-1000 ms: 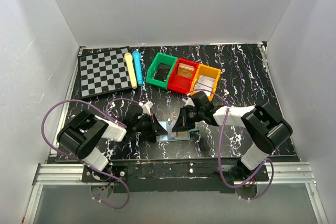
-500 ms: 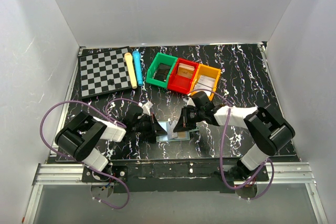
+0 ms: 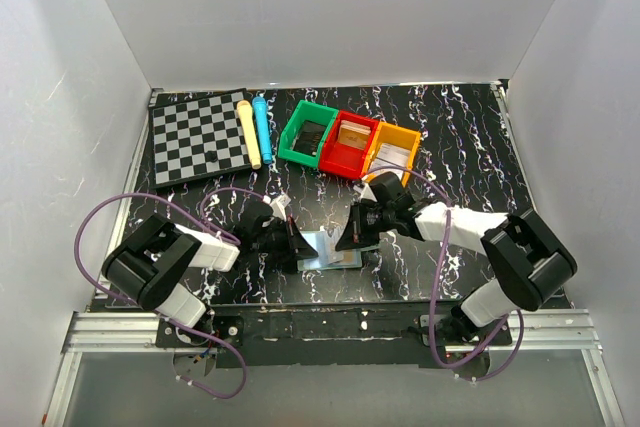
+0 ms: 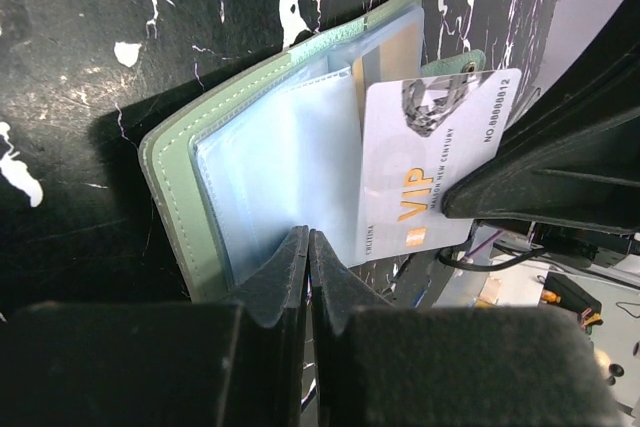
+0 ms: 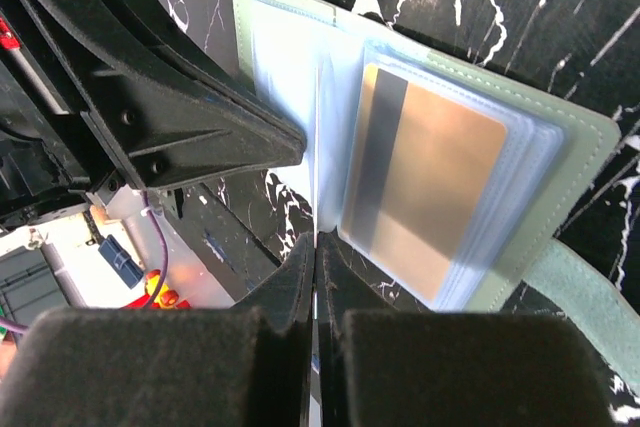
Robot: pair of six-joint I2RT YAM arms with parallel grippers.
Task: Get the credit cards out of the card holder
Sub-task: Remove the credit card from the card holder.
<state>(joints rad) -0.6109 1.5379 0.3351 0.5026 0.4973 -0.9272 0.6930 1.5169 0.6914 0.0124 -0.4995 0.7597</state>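
The right jaws stand pressed together, their tips pinching the near end of a pale card [image 5: 316, 177] seen edge-on, which runs straight away from them along the fold of the open card holder [image 5: 590, 137]. Just right of the tips, a tan-gold card [image 5: 440, 207] with a dark stripe lies inside a clear sleeve. Left of the tips and beyond them, the left jaws reach in, the visible black finger lying over the holder's left panel. Black, white-veined table [image 5: 470, 7] lies beyond.
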